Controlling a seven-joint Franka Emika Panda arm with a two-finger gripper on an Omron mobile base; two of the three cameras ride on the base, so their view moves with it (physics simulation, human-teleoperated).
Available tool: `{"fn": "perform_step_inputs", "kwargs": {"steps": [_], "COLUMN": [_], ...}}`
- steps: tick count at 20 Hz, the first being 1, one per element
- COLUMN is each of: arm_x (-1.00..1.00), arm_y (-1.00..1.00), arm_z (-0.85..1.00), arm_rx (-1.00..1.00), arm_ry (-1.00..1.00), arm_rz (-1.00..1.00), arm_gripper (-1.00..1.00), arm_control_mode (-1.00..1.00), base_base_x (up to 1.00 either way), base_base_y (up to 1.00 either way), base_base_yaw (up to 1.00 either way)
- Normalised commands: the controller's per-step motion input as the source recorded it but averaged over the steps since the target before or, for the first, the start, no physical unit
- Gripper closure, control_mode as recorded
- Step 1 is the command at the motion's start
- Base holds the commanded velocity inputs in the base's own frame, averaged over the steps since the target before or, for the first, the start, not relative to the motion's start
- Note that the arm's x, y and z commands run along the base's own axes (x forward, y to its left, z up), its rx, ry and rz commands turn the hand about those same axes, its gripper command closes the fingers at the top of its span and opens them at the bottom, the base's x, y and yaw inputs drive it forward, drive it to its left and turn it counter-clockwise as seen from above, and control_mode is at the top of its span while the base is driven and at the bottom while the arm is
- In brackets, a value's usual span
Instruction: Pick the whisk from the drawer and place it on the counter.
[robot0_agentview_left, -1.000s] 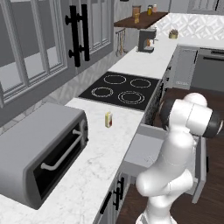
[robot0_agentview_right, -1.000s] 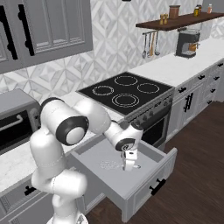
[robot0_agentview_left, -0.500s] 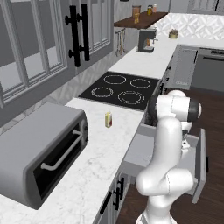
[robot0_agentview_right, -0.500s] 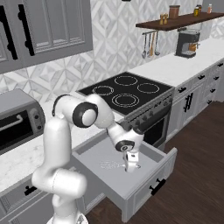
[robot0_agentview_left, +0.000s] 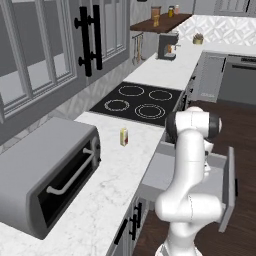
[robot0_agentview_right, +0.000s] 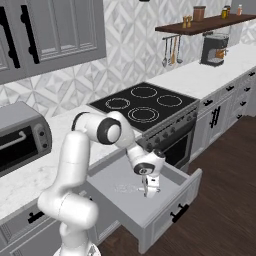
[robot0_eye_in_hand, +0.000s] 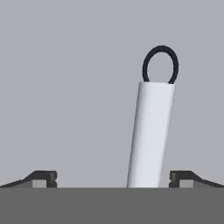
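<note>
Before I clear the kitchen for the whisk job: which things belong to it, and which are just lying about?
Job:
whisk
drawer, open
counter
hand, open over the whisk

Just about:
toaster oven
small bottle
cooktop
coffee machine

- The drawer (robot0_agentview_left: 172, 172) stands pulled out from under the counter (robot0_agentview_left: 112, 175), its grey front panel at the right.
- The white arm bends down over the drawer, hiding much of its inside.
- A small yellow-white bottle (robot0_agentview_left: 124, 136) stands upright on the counter, between the toaster oven (robot0_agentview_left: 45, 172) and the black cooktop (robot0_agentview_left: 139, 102).
</note>
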Motion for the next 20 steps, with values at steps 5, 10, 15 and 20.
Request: {"fn": "perform_step_inputs", "kwargs": {"steps": [5, 10, 15, 20], "arm_x": [0.14, -0.27, -0.70, -0.73], "arm_y": [0.00, -0.06, -0.23, -0.35], "arm_z": [-0.46, 0.08, 0.91, 1.00], "arm_rx": [0.00, 0.00, 0.00, 0.00], "arm_ry": [0.00, 0.00, 0.00, 0.00], "arm_rz": [-0.01, -0.08, -0.09, -0.09], "arm_gripper": [1.00, 1.00, 1.00, 1.00], "arm_control_mode": [-1.00, -1.00, -1.00, -1.00], "base_base_x": [0.00, 0.00, 0.00, 0.00], "base_base_y": [0.00, 0.00, 0.00, 0.00], "base_base_yaw": [0.00, 0.00, 0.00, 0.00]}}
